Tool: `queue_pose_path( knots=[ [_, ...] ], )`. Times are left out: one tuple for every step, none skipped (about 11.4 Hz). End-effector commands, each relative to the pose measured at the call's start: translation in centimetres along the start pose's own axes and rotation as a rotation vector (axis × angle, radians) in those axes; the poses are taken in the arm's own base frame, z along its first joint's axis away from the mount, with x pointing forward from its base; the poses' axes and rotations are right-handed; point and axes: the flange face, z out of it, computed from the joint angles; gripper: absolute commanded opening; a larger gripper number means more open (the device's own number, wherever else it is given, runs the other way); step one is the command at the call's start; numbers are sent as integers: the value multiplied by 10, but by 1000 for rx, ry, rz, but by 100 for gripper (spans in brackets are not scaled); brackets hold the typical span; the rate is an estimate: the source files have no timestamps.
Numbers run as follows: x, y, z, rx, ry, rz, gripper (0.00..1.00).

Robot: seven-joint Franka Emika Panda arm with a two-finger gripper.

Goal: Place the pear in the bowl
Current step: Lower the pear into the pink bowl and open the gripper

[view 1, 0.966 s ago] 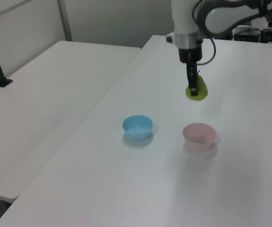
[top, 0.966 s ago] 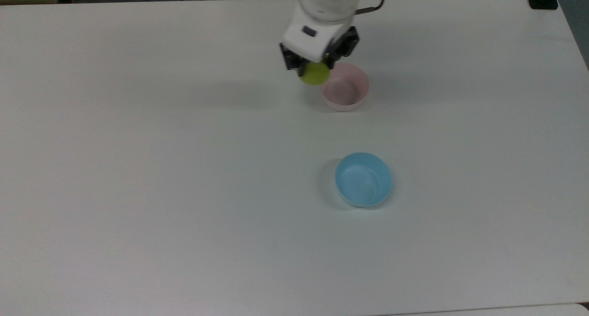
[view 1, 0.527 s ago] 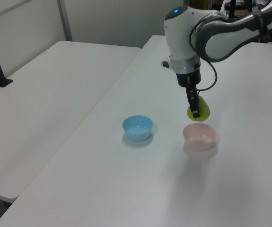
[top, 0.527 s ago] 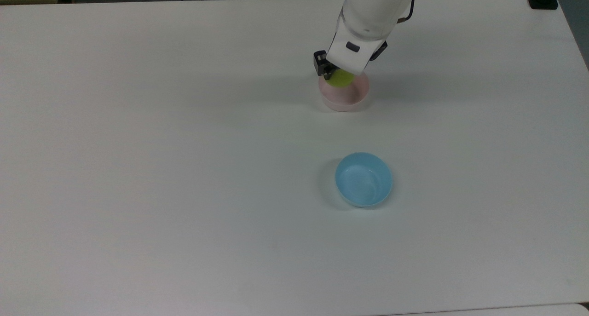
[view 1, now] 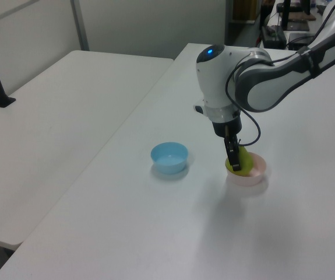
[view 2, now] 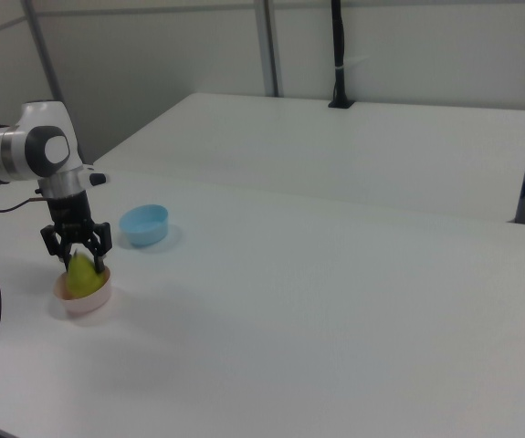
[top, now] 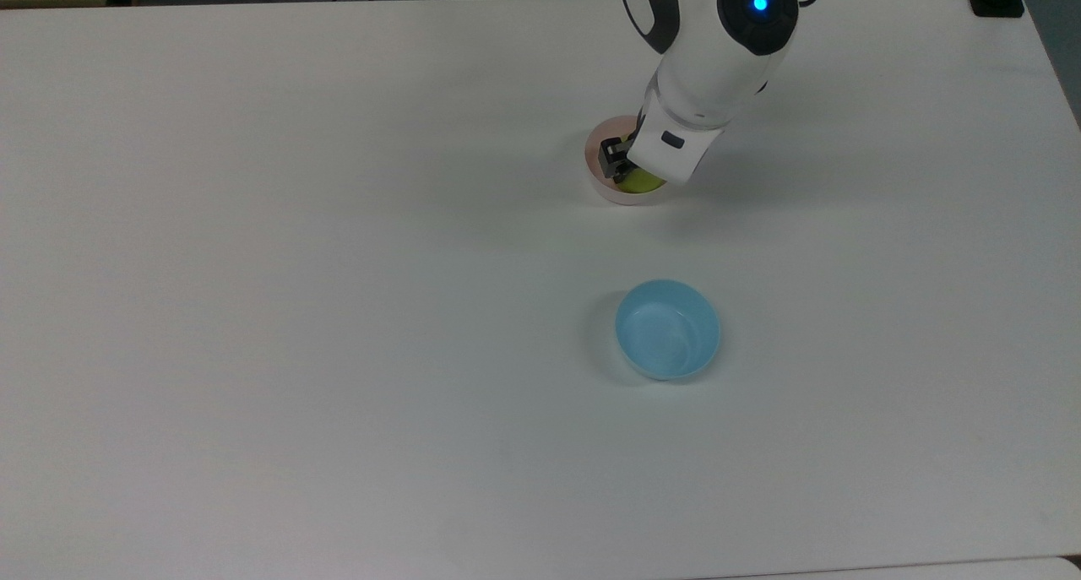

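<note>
Pear (view 2: pixel 81 275) in bowl (view 2: pixel 86 300), claw (view 2: pixel 78 265) gripping

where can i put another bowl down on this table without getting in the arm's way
Most of the table is bare: the whole of the top view's left half, and the strip below the blue bowl. It is crowded only at the pink bowl, where the hand holds the pear.

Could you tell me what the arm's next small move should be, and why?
Probably open the jaws. The gripper holds the pear, which sits low inside the pink bowl, so letting go should leave it there.
</note>
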Motion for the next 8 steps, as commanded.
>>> queue_pose_path(
  knots=[
    [-3,-3,-4,-1,20,26,100],
    [-4,-2,-7,0,18,27,100],
    [-7,0,-13,3,21,29,100],
    [-17,8,-33,14,33,36,100],
    [-26,19,-51,24,39,44,100],
    [-36,34,-69,35,41,63,100],
    [-46,47,-86,51,51,79,100],
    [-57,65,-102,65,53,103,100]
  ],
)
